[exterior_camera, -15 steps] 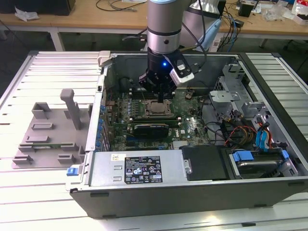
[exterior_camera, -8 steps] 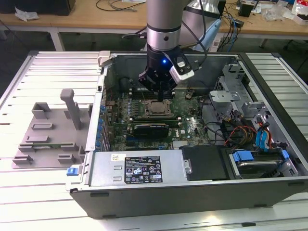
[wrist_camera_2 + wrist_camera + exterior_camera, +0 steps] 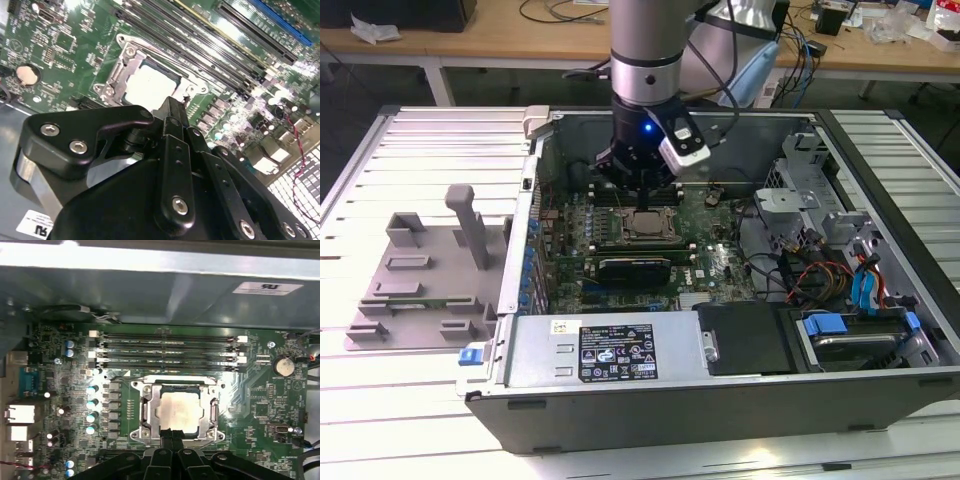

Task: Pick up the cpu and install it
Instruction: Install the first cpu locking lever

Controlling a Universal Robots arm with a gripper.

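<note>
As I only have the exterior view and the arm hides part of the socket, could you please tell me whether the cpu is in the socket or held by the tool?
Observer: In the first wrist view the cpu lies flat inside the metal socket frame, not in the tool.
Operator: Thank you. Is the tool open?
Observer: No. In both wrist views its fingertips are closed together with nothing between them.
Operator: Is it touching the cpu?
Observer: I cannot tell. In the second wrist view the fingertips end at the cpu's edge and hide any gap.
</note>
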